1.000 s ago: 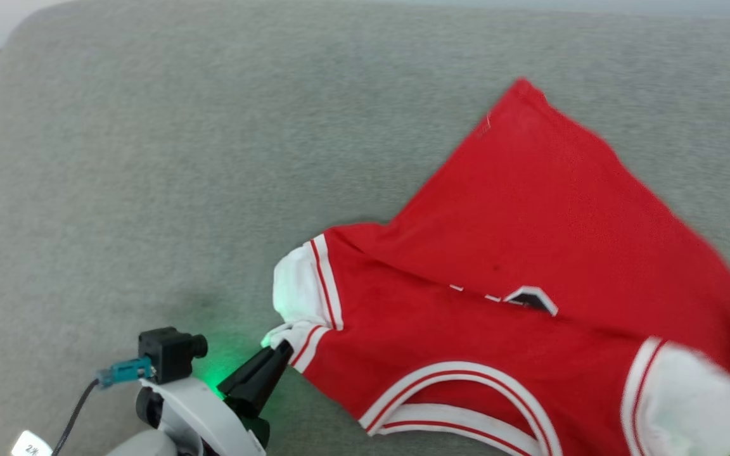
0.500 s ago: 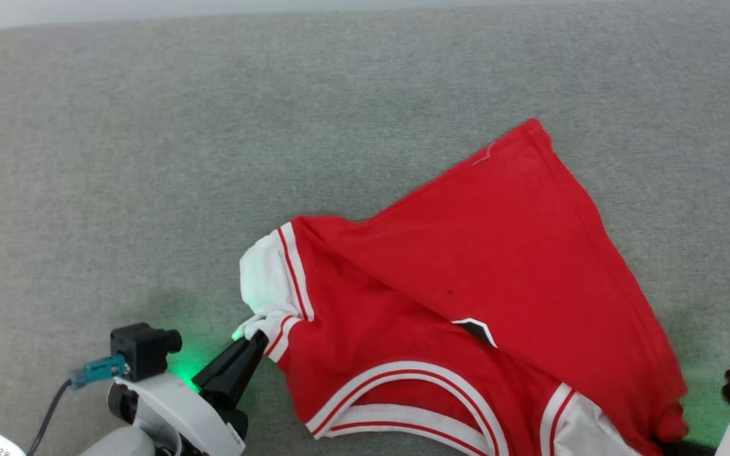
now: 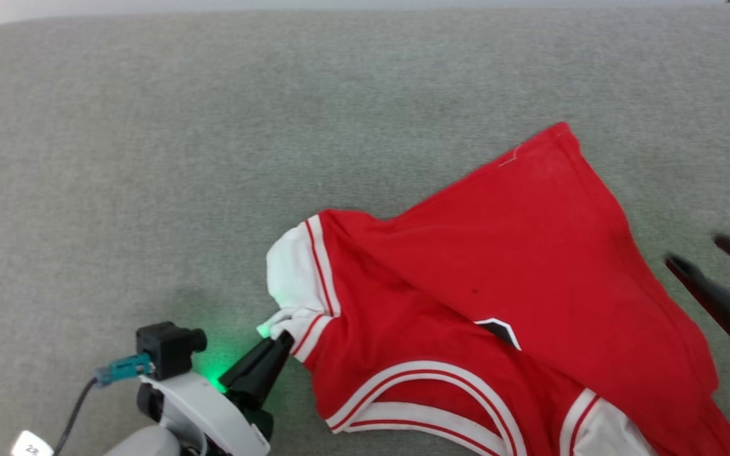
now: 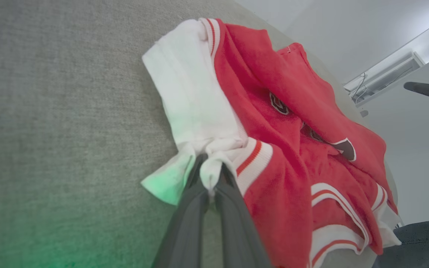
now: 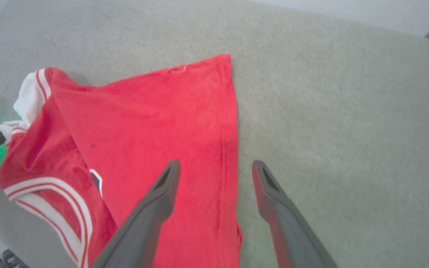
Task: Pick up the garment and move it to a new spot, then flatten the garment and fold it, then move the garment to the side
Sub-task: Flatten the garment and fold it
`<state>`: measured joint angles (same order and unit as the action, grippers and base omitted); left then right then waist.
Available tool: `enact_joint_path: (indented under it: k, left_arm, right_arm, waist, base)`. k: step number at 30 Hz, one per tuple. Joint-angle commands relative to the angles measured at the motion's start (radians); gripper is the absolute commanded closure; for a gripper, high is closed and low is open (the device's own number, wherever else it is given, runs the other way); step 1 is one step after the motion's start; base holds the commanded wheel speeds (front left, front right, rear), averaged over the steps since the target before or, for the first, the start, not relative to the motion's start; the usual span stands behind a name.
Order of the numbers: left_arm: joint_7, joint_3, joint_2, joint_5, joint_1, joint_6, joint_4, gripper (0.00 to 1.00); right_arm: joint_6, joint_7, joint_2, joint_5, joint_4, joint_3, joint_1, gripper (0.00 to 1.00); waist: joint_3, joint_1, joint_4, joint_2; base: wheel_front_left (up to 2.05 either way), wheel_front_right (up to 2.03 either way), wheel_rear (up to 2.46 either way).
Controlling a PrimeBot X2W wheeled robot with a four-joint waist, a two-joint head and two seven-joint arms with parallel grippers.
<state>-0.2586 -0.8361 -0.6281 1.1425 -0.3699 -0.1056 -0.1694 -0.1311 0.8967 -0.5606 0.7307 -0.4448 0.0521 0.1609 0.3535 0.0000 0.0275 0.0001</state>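
On the grey fabric surface [image 3: 213,158], head view: garment [image 3: 517,278] lies from centre out toward 4 and 5 o'clock, its lower edge cut off by the frame. Red side up, one hem corner pointing to 1 o'clock, striped neckline at 6. Not flat: a diagonal fold crosses the chest and buries the lettering, and just a black, white-edged scrap peeks out.

Left gripper [image 3: 279,339], at 8 o'clock of the cloth: jaws pinched tight on the white-trimmed shoulder end. Left wrist view shows a tuft of white fabric squeezed between the two fingers.

Right gripper [image 3: 694,249], at 3 o'clock, just off the garment's side edge: jaws spread wide, nothing in them. Right wrist view has one finger over the red side hem, the other over bare grey. The tips do not touch cloth.

Judgement: flattening stage, folding not yet begun.

What could go wrong:
- One-handed pull from the left would drag the shoulder toward 8 o'clock and skew the body, since nothing anchors the far side.
- Right jaws closing where they hang would catch nothing, as they are still well above the cloth.
- Chest fold gets pressed in, not shaken out, if tension goes on before the top flap is lifted.
- Thin tuft in the left jaws could slip under a sharp tug.
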Motion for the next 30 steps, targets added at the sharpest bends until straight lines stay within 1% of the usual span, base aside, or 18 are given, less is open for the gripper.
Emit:
enact_joint_path:
  k: [1, 3, 6, 8, 11, 15, 19, 23, 24, 25, 26, 27, 30]
  left_arm:
    - [0.000, -0.010, 0.016, 0.001, -0.001, -0.009, 0.001, 1.00]
    - [0.000, -0.013, 0.029, 0.002, -0.006, -0.012, -0.003, 1.00]
    - [-0.001, -0.014, 0.043, 0.002, -0.011, -0.017, -0.013, 1.00]
    - [-0.002, -0.014, 0.047, -0.002, -0.015, -0.017, -0.021, 1.00]
    - [-0.002, -0.024, 0.056, -0.007, -0.024, -0.021, -0.034, 1.00]
    - [-0.002, -0.040, 0.070, -0.011, -0.036, -0.023, -0.050, 1.00]
    - [-0.001, -0.043, 0.073, -0.007, -0.038, -0.022, -0.064, 1.00]
    - [-0.002, -0.048, 0.073, -0.001, -0.036, -0.022, -0.063, 1.00]
    - [-0.002, -0.051, 0.073, 0.000, -0.037, -0.023, -0.062, 1.00]
    - [-0.002, -0.052, 0.074, 0.003, -0.039, -0.023, -0.062, 1.00]
    - [-0.002, -0.054, 0.074, 0.006, -0.041, -0.023, -0.062, 1.00]
    - [-0.003, -0.055, 0.075, 0.013, -0.040, -0.023, -0.062, 1.00]
    - [-0.003, -0.048, 0.074, 0.034, -0.035, -0.023, -0.071, 1.00]
  right_arm:
    - [0.000, -0.017, 0.008, -0.016, 0.052, -0.054, 0.082, 0.00]
    - [0.000, -0.037, 0.019, -0.043, 0.135, -0.123, 0.186, 0.00]
    - [0.000, -0.065, 0.015, -0.093, 0.278, -0.245, 0.322, 0.00]
    - [0.000, -0.081, 0.025, -0.103, 0.374, -0.316, 0.401, 0.00]
    - [0.001, -0.107, 0.009, -0.112, 0.523, -0.410, 0.495, 0.00]
    - [0.001, -0.174, -0.009, -0.118, 0.683, -0.500, 0.588, 0.00]
    - [0.001, -0.241, -0.016, -0.128, 0.797, -0.564, 0.657, 0.00]
    - [0.001, -0.249, -0.003, -0.088, 0.880, -0.642, 0.684, 0.00]
    - [0.000, -0.244, -0.001, -0.078, 0.893, -0.664, 0.685, 0.36]
    - [0.000, -0.248, 0.000, -0.067, 0.901, -0.685, 0.691, 0.59]
    - [0.000, -0.257, 0.003, -0.053, 0.910, -0.694, 0.693, 0.77]
    - [0.000, -0.262, 0.008, -0.035, 0.921, -0.702, 0.695, 1.00]
    - [0.000, -0.289, 0.016, -0.008, 0.936, -0.715, 0.705, 1.00]
  waist:
    - [0.002, 0.0000, 0.022, -0.0001]
    - [0.007, 0.0000, 0.038, -0.0001]
    - [0.019, 0.0000, 0.063, -0.0001]
    - [0.028, 0.0000, 0.078, -0.0001]
    - [0.044, 0.0000, 0.100, -0.0001]
    - [0.058, 0.0000, 0.129, -0.0001]
    - [0.067, 0.0000, 0.136, -0.0001]
    - [0.070, 0.0000, 0.135, -0.0001]
    - [0.070, 0.0000, 0.133, -0.0001]
    - [0.069, 0.0000, 0.131, -0.0001]
    - [0.067, 0.0000, 0.128, -0.0001]
    - [0.064, 0.0000, 0.125, -0.0001]
    - [0.056, 0.0000, 0.117, -0.0001]
  base:
    - [0.00, 0.00, 0.00]
    - [0.00, 0.00, 0.00]
    - [0.00, 0.00, 0.00]
    - [0.00, 0.00, 0.00]
    - [0.00, 0.00, 0.00]
    - [0.00, 0.00, 0.00]
    - [0.00, 0.00, 0.00]
    - [0.00, 0.00, 0.00]
    - [0.00, 0.00, 0.00]
    - [0.00, 0.00, 0.00]
    - [0.00, 0.00, 0.00]
    - [0.00, 0.00, 0.00]
    - [0.00, 0.00, 0.00]
